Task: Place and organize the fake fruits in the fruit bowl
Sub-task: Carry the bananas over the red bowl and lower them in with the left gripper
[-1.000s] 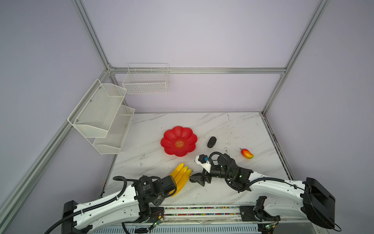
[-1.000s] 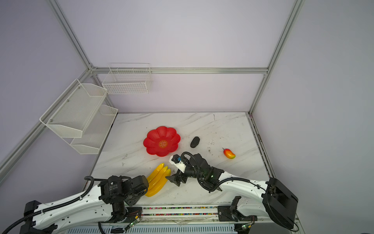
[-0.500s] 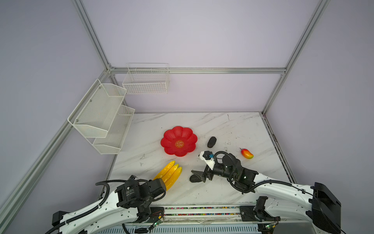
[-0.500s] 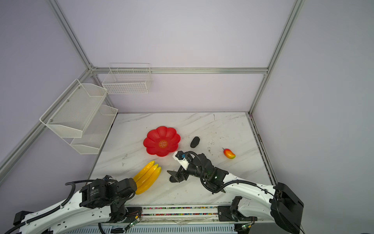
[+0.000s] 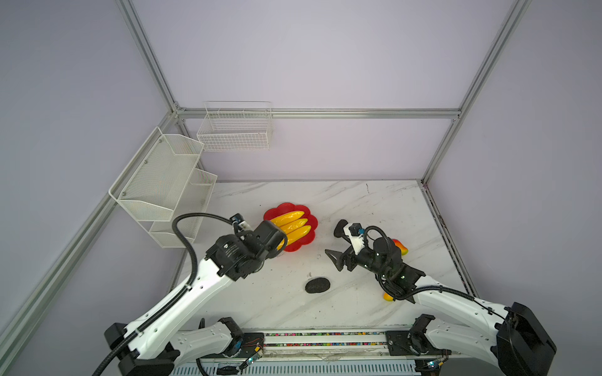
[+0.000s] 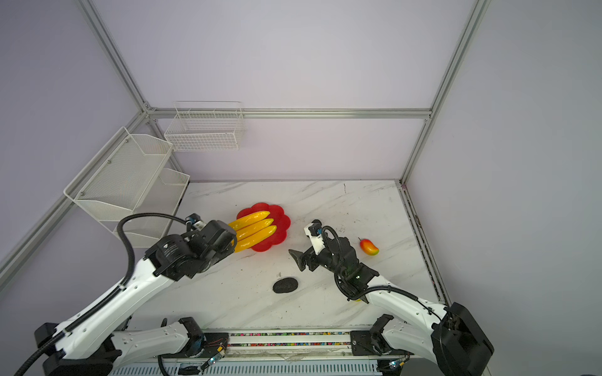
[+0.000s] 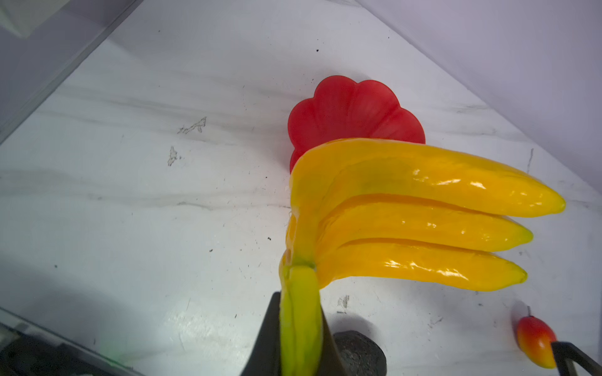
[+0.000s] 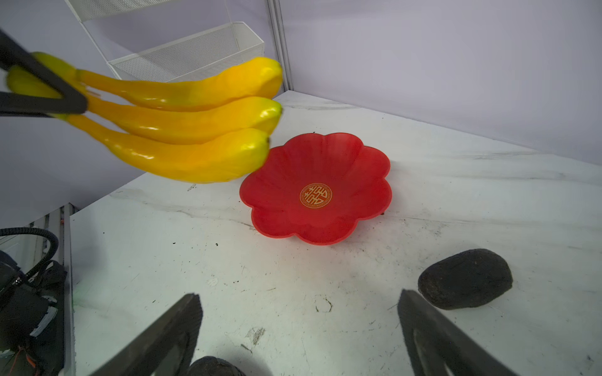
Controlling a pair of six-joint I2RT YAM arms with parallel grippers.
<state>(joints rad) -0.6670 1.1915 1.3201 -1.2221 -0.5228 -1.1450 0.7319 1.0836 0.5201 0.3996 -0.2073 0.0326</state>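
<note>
We see the left gripper clamped tight on the green stem of the bananas; the bunch hangs clear of the marble table, and in both top views its three tips lie over the fruit bowl; from the right wrist view the bunch hangs above the bowl's rim on the left arm's side, not touching it, and the bowl's gold emblem shows uncovered; the right gripper hovers near the bowl on the opposite side, its jaws spread wide and gripping nothing; one avocado lies on the table just past one of those jaws, near the bowl; a second avocado lies farther from the bowl, toward the robot's base; one mango rests well apart from the bowl, beyond the right arm; we make out an orange-yellow sliver of a second mango under that arm, also well apart from the bowl and nearer the robot's base.
</note>
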